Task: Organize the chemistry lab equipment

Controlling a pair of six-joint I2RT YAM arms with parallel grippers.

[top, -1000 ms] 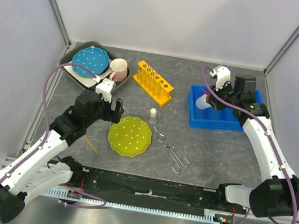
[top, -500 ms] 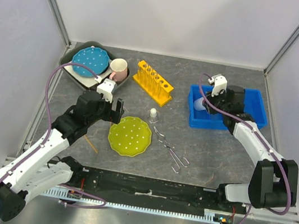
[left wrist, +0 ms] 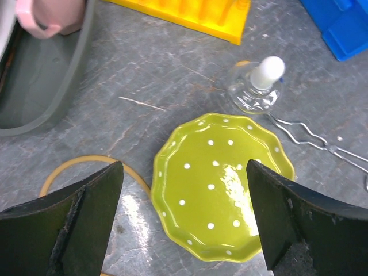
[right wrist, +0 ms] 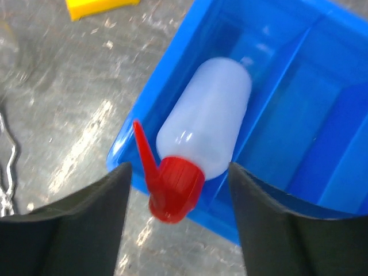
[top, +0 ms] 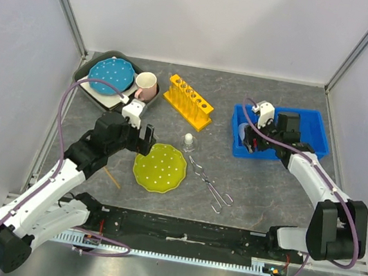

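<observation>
Left claw hung wide apart above the yellow-green plate, gripping nothing. Flask stood at the plate's one o'clock, tongs at three. Over to the right, the right claw stood apart, straddling the squeeze bottle without touching it. The bottle lay in the blue bin, red cap at six o'clock.

Grey marbled table. Directly on it: grey tray upper left, yellow test-tube rack top centre, blue bin upper right, small clear white-capped flask centre, yellow-green dotted plate just below-left of flask, metal tongs right of plate.
</observation>
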